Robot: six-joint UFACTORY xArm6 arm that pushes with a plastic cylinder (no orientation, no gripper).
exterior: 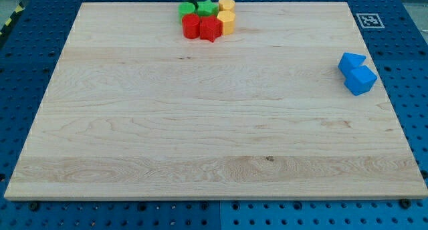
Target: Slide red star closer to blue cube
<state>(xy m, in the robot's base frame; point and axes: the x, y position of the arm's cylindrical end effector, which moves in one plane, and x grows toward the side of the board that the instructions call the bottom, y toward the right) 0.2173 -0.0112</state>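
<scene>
The red star point(210, 29) lies at the view's top centre, at the lower edge of a tight cluster of blocks. The blue cube point(362, 80) lies far off at the view's right edge of the board, touching a second blue block point(350, 61) just above and left of it. My tip point(188, 1) shows as a dark rod end at the view's top edge, right behind the green blocks, above and left of the red star. The cluster hides its very end.
The cluster also holds a red block point(191, 26) left of the star, a round green block point(187, 9), a green star point(206, 7) and two yellow blocks point(226, 4) point(226, 20) on the star's right. The wooden board point(200, 123) lies on a blue perforated table.
</scene>
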